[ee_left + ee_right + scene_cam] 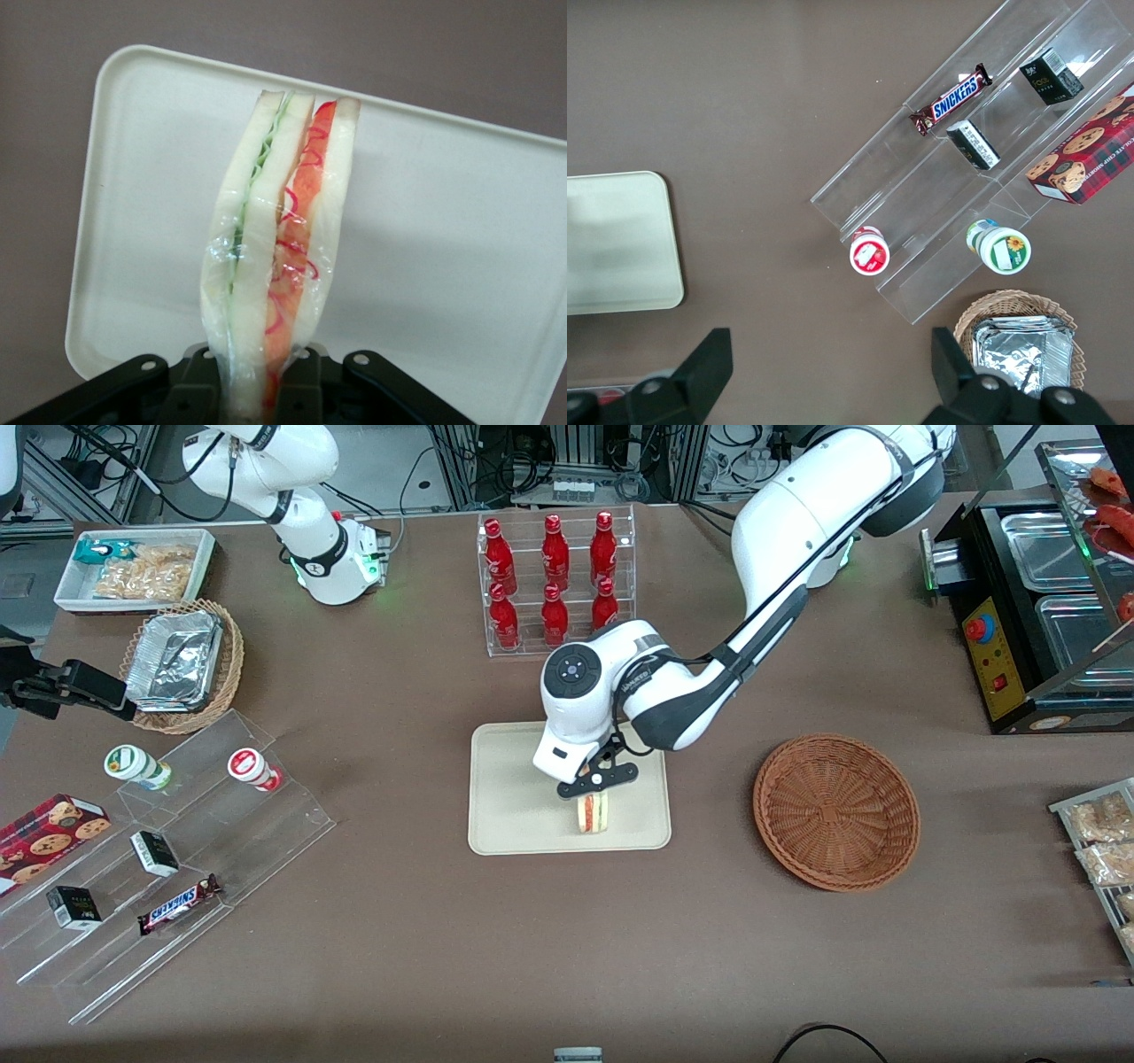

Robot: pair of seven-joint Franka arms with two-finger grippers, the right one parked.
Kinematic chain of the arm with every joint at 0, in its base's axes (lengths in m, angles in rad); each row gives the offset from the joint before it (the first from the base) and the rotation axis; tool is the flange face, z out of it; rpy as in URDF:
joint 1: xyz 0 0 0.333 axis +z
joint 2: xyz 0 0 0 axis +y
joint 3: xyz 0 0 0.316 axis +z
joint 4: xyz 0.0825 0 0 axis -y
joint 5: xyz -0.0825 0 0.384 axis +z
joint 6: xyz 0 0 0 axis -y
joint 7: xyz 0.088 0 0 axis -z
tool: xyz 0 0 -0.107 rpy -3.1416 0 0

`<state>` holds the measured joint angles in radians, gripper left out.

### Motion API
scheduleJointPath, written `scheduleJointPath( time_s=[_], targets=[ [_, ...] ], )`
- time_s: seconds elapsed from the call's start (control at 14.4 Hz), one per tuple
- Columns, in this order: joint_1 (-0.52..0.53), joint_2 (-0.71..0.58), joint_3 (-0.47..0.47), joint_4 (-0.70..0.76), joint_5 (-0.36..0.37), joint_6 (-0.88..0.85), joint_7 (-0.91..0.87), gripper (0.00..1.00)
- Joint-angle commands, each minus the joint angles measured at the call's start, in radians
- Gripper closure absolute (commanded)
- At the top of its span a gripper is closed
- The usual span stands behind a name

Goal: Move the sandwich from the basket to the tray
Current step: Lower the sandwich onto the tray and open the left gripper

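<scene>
1. Basket has nothing in it; it sits on the table toward the working arm's end, well apart from the tray.
2. Sandwich is over the tray, near the rim closest to the front camera. It stands on edge, wrapped in clear film.
3. Gripper is above the tray, fingers clamped on the sandwich's narrow end, as the wrist view shows.
4. Can't tell whether the sandwich touches the tray.
5. Judgement: transfer mostly done. Left: set down if needed, release, retract.
</scene>
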<state>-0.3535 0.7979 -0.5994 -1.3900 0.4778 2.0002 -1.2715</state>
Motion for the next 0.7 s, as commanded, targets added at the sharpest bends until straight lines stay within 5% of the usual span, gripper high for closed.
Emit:
scheduleJointPath(
  time_s=[0.0, 0.35, 0.49, 0.56, 0.63],
  targets=[
    [-0.058, 0.059, 0.006, 0.074, 0.031, -0.015, -0.025, 0.85],
    [-0.125, 0.096, 0.075, 0.091, 0.031, 0.018, -0.038, 0.81],
    [-0.13, 0.099, 0.076, 0.091, 0.031, 0.035, -0.038, 0.7],
    [-0.13, 0.1, 0.076, 0.091, 0.031, 0.035, -0.038, 0.5],
    [-0.13, 0.1, 0.076, 0.091, 0.031, 0.037, -0.038, 0.17]
  ],
)
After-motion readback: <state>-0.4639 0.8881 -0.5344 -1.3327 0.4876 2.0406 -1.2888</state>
